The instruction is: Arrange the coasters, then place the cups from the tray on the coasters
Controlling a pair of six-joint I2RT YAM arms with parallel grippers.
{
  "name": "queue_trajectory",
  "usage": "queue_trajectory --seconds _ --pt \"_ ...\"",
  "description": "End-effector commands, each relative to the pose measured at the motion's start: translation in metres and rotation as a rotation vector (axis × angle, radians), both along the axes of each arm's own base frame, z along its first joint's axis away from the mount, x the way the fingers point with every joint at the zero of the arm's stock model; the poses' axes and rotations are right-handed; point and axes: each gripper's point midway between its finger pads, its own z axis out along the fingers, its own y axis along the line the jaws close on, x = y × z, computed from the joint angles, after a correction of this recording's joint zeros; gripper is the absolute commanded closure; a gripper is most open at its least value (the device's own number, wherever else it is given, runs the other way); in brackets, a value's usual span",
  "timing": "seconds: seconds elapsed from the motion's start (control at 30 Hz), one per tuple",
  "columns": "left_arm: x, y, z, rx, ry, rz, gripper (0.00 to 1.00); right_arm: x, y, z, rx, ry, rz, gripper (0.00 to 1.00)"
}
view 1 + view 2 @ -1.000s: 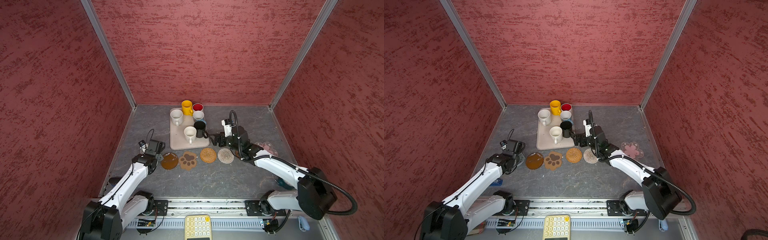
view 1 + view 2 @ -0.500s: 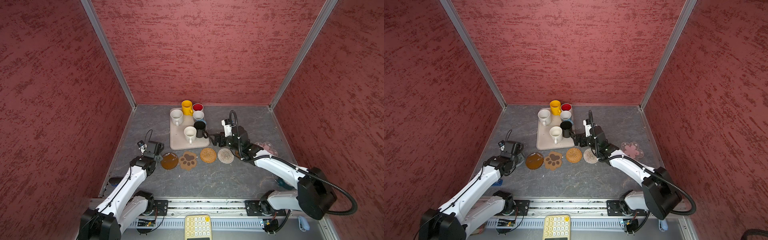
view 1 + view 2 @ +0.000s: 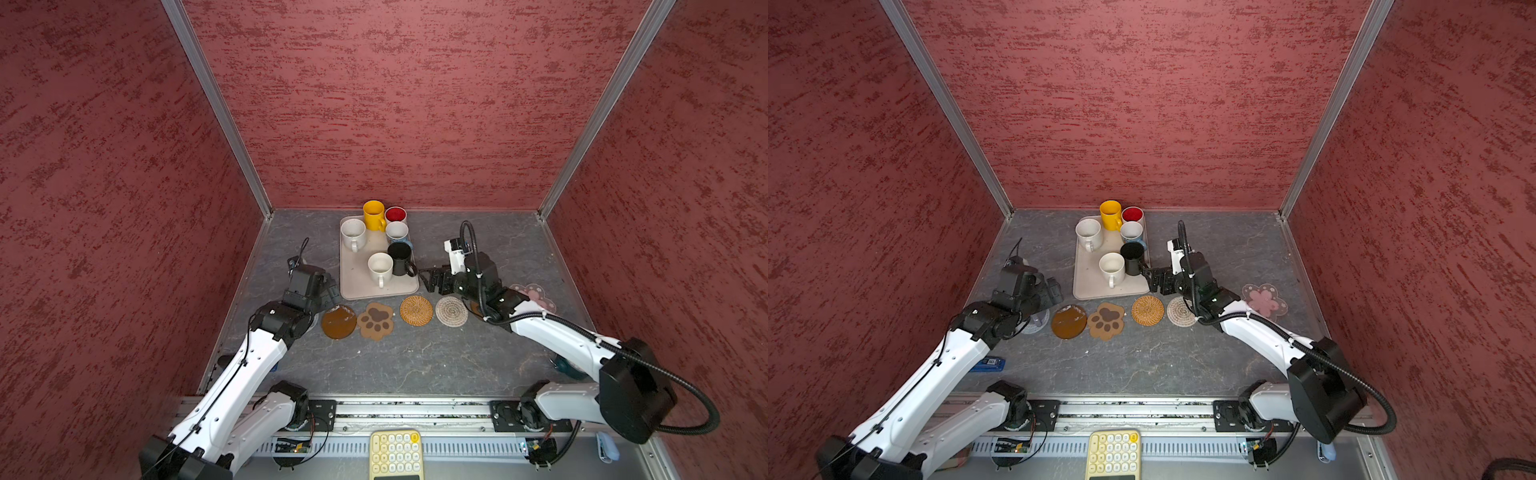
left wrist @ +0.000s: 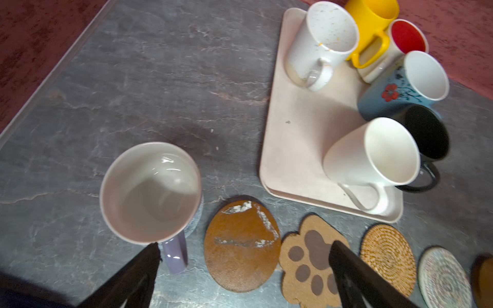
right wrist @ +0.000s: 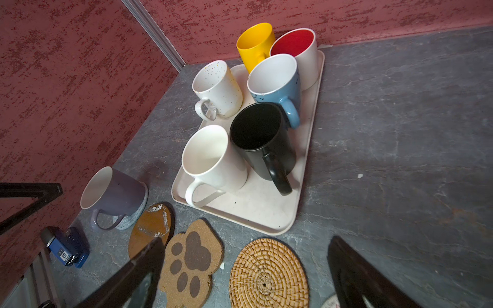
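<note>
state: left pincer [image 4: 245,246] spread wide, empty, beside pale lilac ceramic mug [image 4: 150,192] on grey woven coaster [image 5: 136,213] | right pincer [image 3: 430,281] open, empty, near glossy black ceramic mug [image 3: 400,255] on cream plastic tray [image 3: 357,282], mid-frame in both top views | handling: likely heavy, rigid, slick, breakable; take handle or rim

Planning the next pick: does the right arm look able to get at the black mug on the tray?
Probably yes. The right gripper is open just off the tray, beside the black mug, whose handle faces it; nothing stands between. The white mug crowds its other side.
</note>
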Motion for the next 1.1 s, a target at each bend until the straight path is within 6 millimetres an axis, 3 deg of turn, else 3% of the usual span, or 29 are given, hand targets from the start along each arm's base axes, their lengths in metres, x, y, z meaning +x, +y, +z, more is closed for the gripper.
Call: queue_trajectory --seconds 0.0,0.4,0.63,0.8,1.07 --pt "-0.001 -0.025 0.005 0.029 0.026 -0.120 0.01 0.003 -0.006 0.028 0.001 -0.061 -0.032 0.03" --pt "0.018 -0.110 0.002 0.108 0.101 -0.366 0.11 0.005 -0.053 0.030 -0.017 -0.055 -0.150 0.01" --pt "0.039 -0.135 -0.014 0.105 0.142 -0.377 0.25 0.003 -0.080 0.023 -0.002 -0.053 -0.231 0.01" --pt "0.056 -0.149 -0.029 0.098 0.185 -0.357 0.28 0.003 -0.103 0.012 -0.004 -0.050 -0.333 0.01" --pt "0.078 -0.163 -0.051 0.099 0.234 -0.324 0.34 -0.002 -0.116 0.008 -0.008 -0.074 -0.381 0.01"
